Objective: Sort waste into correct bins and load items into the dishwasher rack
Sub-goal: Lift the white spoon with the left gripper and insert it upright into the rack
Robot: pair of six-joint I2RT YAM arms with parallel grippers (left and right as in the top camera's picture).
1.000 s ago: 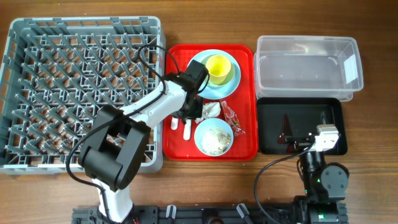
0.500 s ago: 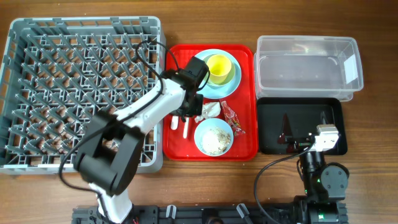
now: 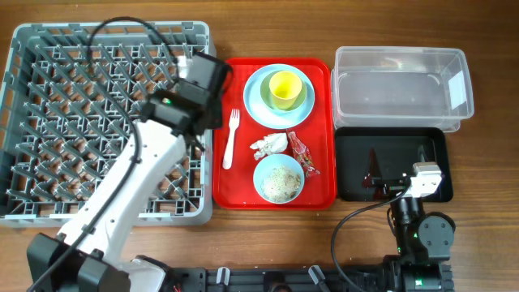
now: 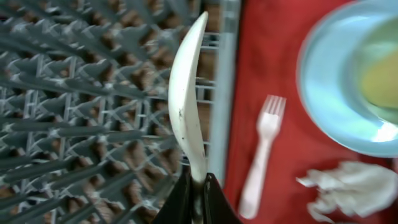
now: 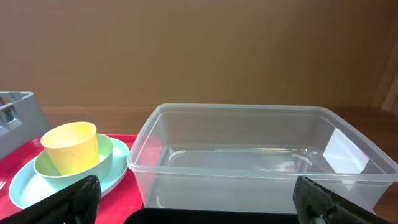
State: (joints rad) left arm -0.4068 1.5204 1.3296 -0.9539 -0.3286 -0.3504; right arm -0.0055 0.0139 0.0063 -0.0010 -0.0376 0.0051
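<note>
Overhead looks straight down; both close wrist views share the plate (image 4: 329,81).

- dishwasher rack (image 3: 57,89): grey, with a regular grid of pegs
- serving tray (image 3: 320,195): plain bright red
- plate (image 3: 258,109): pale blue
- cup (image 3: 284,85): yellow
- bowl (image 3: 258,185): light blue rim
- food scraps (image 3: 280,180): pale, speckled
- fork (image 3: 230,138): white
- spoon (image 4: 186,106): off-white
- napkin (image 3: 270,144): white
- wrapper (image 3: 302,154): red with pale print
- tub (image 3: 401,57): clear, with a white label (image 3: 460,85)
- shallow tray (image 3: 353,162): glossy black
- table (image 3: 486,203): brown wood grain

The clear tub (image 3: 397,85) bears a white label (image 3: 460,88), writing illegible
</note>
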